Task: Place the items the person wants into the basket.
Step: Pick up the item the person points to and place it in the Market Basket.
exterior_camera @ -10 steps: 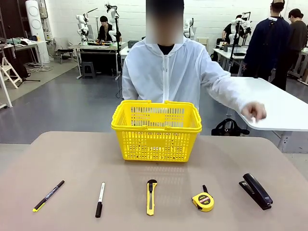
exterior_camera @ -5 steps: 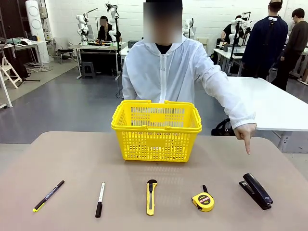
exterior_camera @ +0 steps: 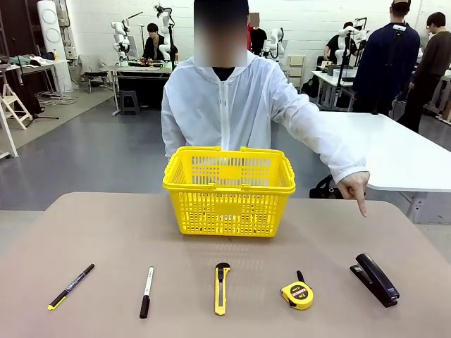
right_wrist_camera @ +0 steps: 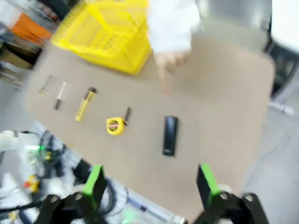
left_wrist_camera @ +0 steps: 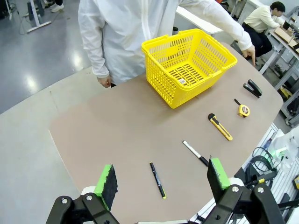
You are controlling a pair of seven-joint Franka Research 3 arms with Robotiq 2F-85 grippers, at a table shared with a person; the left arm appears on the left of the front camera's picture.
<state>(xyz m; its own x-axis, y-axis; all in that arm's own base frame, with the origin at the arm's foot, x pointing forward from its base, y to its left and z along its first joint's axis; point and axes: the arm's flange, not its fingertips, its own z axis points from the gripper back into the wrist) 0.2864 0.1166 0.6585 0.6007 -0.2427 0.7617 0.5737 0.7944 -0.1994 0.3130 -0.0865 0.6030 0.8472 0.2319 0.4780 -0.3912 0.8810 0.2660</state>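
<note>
The yellow basket point(exterior_camera: 229, 190) stands at the table's far middle, in front of the person point(exterior_camera: 225, 105) in the white jacket. Along the near edge lie the black pen with a yellow tip point(exterior_camera: 70, 286) and, to its right, the white marker with a black cap point(exterior_camera: 146, 291). The person's hand point(exterior_camera: 356, 189) points a finger down over the table's far right. My left gripper point(left_wrist_camera: 161, 168) hangs open high above the table, over the pen point(left_wrist_camera: 157, 179) and the marker point(left_wrist_camera: 195, 153). My right gripper point(right_wrist_camera: 150, 172) is open too, high above the table's right end; that view is blurred.
Right of the marker lie a yellow-black utility knife point(exterior_camera: 221, 287), a yellow tape measure point(exterior_camera: 297, 294) and a black stapler point(exterior_camera: 375, 279). The stapler point(right_wrist_camera: 170, 135) lies just below the pointing hand point(right_wrist_camera: 170, 60). Bare tabletop stretches between the row of tools and the basket.
The person's arm swung in from the white table at the right and now points a finger down over the table's right end. Their body shifted left. The tools have not moved.
</note>
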